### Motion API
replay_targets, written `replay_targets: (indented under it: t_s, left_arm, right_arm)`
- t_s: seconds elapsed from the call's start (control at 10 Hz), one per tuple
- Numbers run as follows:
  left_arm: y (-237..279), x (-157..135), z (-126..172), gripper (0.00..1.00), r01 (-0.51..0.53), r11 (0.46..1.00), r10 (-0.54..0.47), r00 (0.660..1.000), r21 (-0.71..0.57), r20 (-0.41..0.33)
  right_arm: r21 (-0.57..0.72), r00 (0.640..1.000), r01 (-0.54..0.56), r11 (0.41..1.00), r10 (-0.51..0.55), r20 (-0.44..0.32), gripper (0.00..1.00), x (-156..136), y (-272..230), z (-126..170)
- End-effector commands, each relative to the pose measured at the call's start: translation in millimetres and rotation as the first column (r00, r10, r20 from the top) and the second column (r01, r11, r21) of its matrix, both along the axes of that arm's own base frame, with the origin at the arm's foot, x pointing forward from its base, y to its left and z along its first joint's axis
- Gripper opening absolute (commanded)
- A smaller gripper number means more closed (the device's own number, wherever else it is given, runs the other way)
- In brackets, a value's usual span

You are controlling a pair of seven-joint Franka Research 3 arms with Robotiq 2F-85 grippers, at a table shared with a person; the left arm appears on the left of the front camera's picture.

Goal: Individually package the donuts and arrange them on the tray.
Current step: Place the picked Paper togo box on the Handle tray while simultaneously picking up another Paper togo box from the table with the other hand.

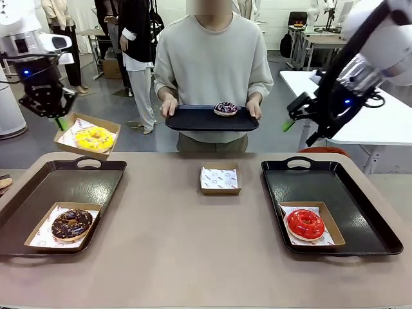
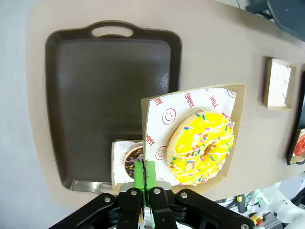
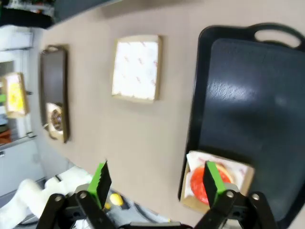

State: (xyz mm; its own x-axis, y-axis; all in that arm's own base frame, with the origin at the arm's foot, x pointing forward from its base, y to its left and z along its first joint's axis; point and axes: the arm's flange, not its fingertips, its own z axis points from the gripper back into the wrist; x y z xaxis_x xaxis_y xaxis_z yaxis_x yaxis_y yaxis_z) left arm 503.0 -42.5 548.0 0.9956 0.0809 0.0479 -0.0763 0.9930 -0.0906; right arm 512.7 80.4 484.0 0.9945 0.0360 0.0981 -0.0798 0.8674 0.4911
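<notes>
**A:** Where is the yellow-iced donut [image 2: 202, 148]?

**B:** In its paper-lined box [image 2: 157, 119]. My left end effector [image 2: 144, 175] is clamped on the box's edge and holds it up over the left tray [image 1: 71, 187]. Gripping the cardboard probably spares the icing.

**A:** What's nearby?

**B:** The boxed chocolate donut [image 1: 71, 223] takes that tray's near corner, so I'd land beside it. My right end effector [image 3: 156, 176] hovers, fingers apart, above the right tray [image 1: 335, 187] and its boxed red donut [image 1: 305, 224]. An empty box [image 1: 219, 179] sits mid-counter [image 1: 167, 244]. The person [image 1: 212, 58] holds the purple donut [image 1: 225, 108] on a third tray [image 1: 193, 119].

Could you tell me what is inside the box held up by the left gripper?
The box holds a yellow-iced sprinkled donut on printed paper; the paper beneath the donut is hidden.
</notes>
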Motion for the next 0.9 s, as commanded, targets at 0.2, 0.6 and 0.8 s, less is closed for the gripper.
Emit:
replay_targets:
  t_s: [0.2,0.6,0.8]
  left_arm:
    - [27.7,2.1,-29.8,0.01,-0.032,0.999,0.032,0.999,-0.040,0.005]
    - [29.3,3.0,-30.1,0.01,-0.049,0.999,0.048,0.999,-0.008,-0.018]
    - [29.3,3.0,-30.1,0.01,-0.049,0.999,0.048,0.999,-0.008,-0.018]
  right_arm:
    - [-0.109,0.999,-0.025,0.994,0.028,0.028,1.00,28.0,38.8,-38.9]
    - [-0.093,0.999,-0.049,0.994,0.050,0.007,1.00,24.6,44.2,-54.1]
    - [-0.093,0.999,-0.049,0.994,0.050,0.007,1.00,24.6,44.2,-54.1]
